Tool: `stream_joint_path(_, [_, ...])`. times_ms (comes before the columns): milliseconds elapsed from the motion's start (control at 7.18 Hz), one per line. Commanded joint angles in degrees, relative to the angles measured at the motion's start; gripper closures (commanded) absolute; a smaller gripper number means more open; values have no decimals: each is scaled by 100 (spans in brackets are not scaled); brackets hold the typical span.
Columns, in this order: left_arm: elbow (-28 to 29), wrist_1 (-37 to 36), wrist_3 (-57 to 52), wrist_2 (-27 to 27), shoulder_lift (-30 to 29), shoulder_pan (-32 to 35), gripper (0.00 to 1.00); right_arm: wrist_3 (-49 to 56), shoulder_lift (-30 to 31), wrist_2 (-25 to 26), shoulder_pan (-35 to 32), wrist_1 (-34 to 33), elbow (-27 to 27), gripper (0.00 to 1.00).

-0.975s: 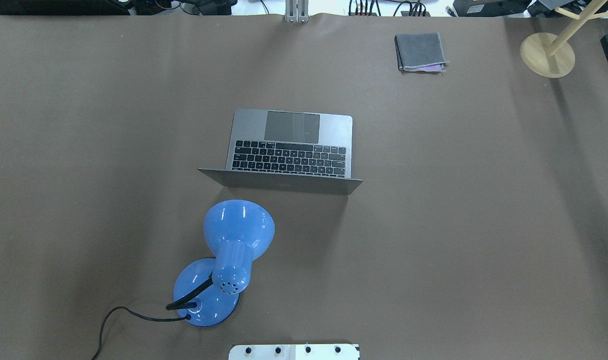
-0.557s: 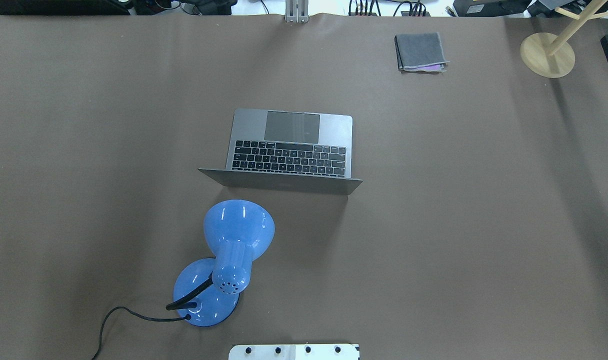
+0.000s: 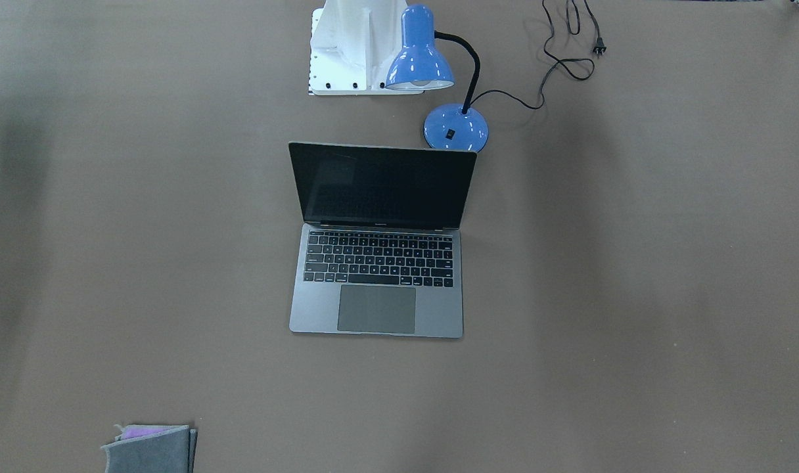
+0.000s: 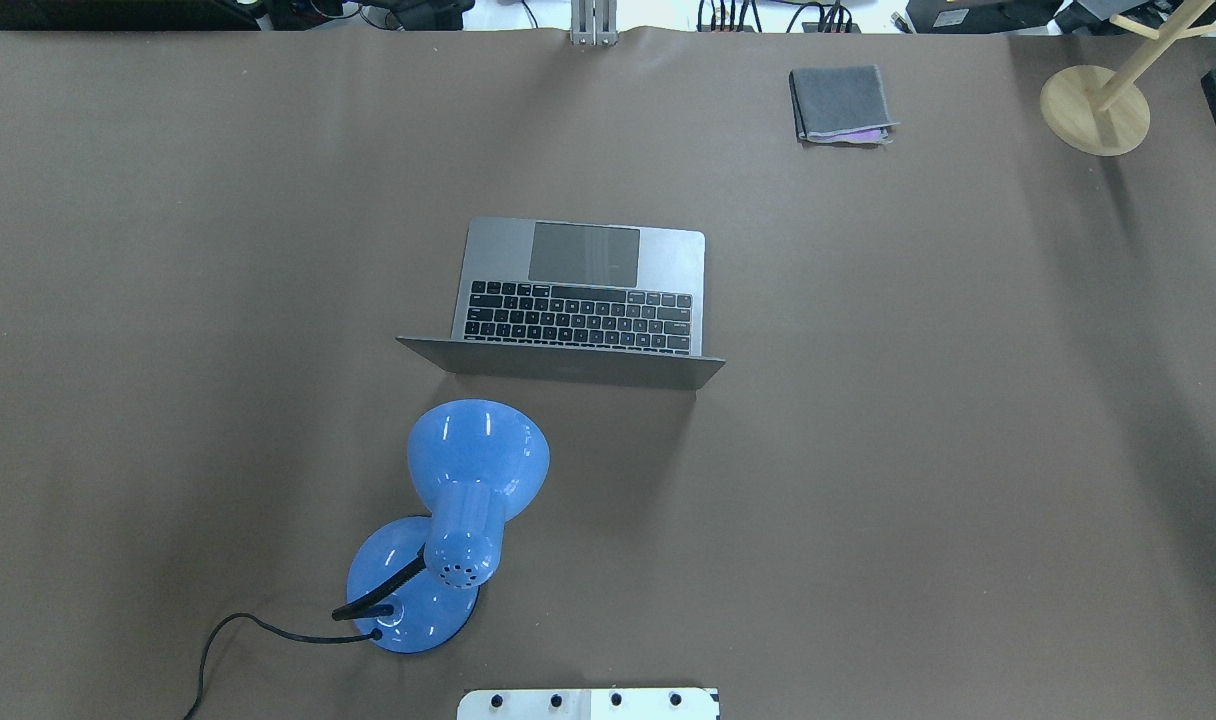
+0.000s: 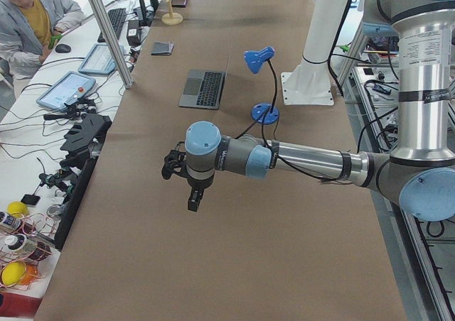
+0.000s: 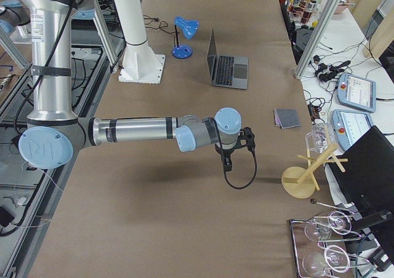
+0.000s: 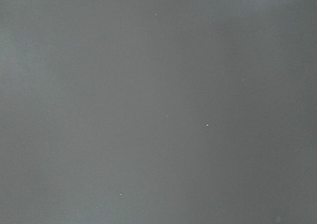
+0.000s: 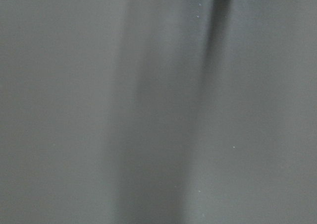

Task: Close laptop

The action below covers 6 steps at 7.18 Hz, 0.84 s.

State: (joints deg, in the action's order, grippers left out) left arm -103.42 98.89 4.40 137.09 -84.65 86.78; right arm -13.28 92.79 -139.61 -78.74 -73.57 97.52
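The grey laptop (image 4: 583, 290) stands open in the middle of the table, lid upright, its dark screen (image 3: 383, 187) facing away from the robot base. It also shows in the left side view (image 5: 202, 88) and the right side view (image 6: 226, 69). My left gripper (image 5: 193, 197) hangs over bare table far to the laptop's left. My right gripper (image 6: 226, 163) hangs over bare table far to its right. I cannot tell whether either is open or shut. Both wrist views show only bare mat.
A blue desk lamp (image 4: 473, 480) stands just behind the laptop's lid, on the robot's side, with its cord trailing off. A grey felt pouch (image 4: 840, 103) and a wooden stand (image 4: 1095, 108) sit at the far right. A glass rack (image 6: 326, 241) stands beyond the right end.
A small dark part has come into the overhead view at its right edge. The laptop and lamp have not moved.
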Motion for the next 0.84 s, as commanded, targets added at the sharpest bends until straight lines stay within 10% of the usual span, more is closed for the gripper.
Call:
stream_joint_path(0, [-360,762,1828,318,-16,-685,81,-2020,11,-14,716,632,632,67])
stream_joint_path(139, [-589,755,2602,319,-147,-1071,100,-2873,11,47,1137,634,1123,100])
stream_joint_path(696, [-915,728,4988,310,-1298,-2417,100,-6064,-802,976,3140,607,2341,100])
